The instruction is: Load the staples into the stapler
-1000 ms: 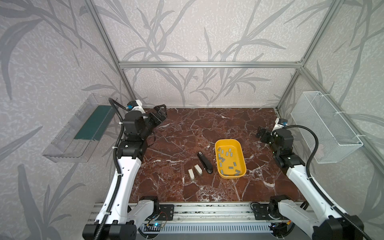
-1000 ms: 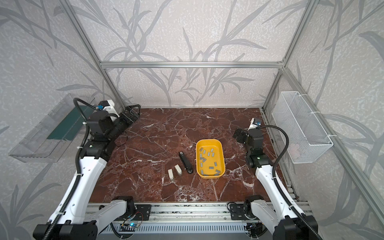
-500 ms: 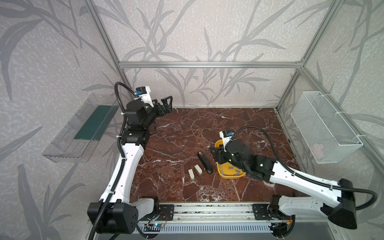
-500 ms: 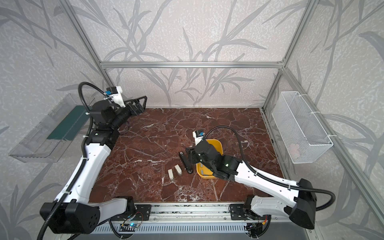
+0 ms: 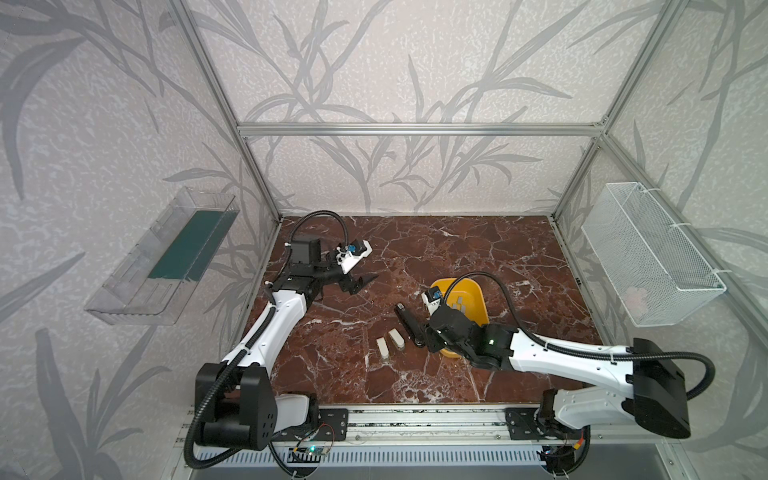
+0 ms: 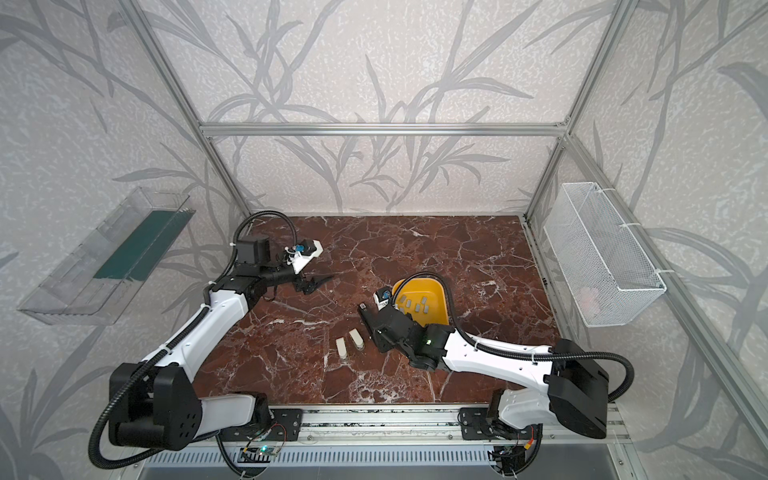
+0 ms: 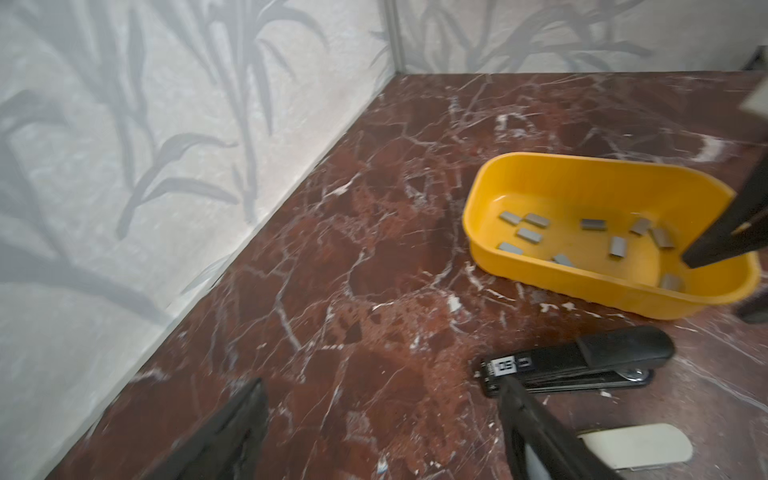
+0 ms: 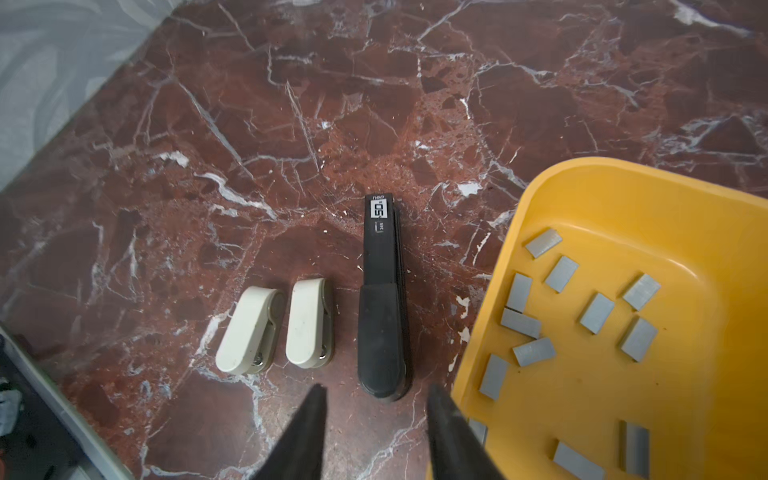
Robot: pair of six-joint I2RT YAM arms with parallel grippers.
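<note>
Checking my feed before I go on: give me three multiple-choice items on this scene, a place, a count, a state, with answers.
1. Where do the staples lie? A in the clear wall bin B in the yellow tray C in the wire basket
2. How many cream mini staplers lie beside the black stapler? A one B four C two
3. The right gripper is: A open, holding nothing B shut on the black stapler C shut on a staple
Answers: 1 B, grey strips lie on the tray's floor; 2 C, two cream bodies lie side by side; 3 A, its jaws stand apart, nothing between.
</note>
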